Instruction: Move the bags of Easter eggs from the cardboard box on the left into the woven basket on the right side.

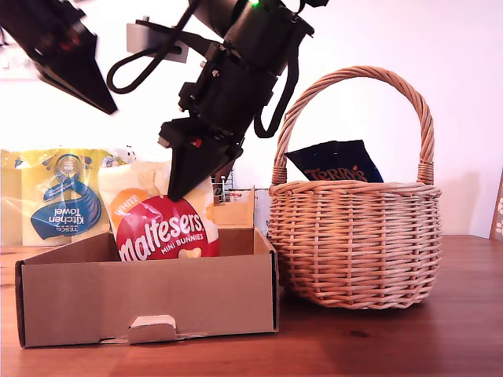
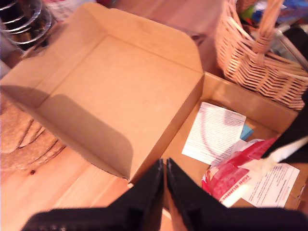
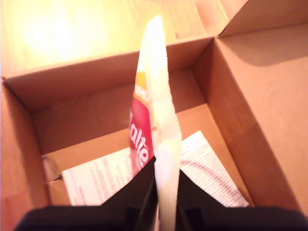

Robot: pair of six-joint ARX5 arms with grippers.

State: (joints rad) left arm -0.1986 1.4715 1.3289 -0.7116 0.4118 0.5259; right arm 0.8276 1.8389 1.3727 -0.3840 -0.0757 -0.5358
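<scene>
Above cardboard box (image 1: pixel 149 294) | Maltesers bag (image 1: pixel 167 228) pinched between second gripper (image 1: pixel 185 184) fingers (image 3: pixel 190 195)

At my second gripper (image 1: pixel 182 191) you can read "WHITE maltesers MINI BUNNIES" on the red-and-cream bag (image 1: pixel 167 228). Farther off, "Terry's" marks the dark blue bag (image 1: pixel 338 166), and "TESCO Kitchen Towel", upside down, the yellow pack (image 1: pixel 63 200).

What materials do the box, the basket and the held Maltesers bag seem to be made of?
The cardboard box looks like plain brown matte cardboard with folded flaps. The woven basket appears to be tan wicker, with interlaced strands. The Maltesers bag, pinched by my second end effector, seems to be glossy printed plastic film, though foil is possible.
</scene>
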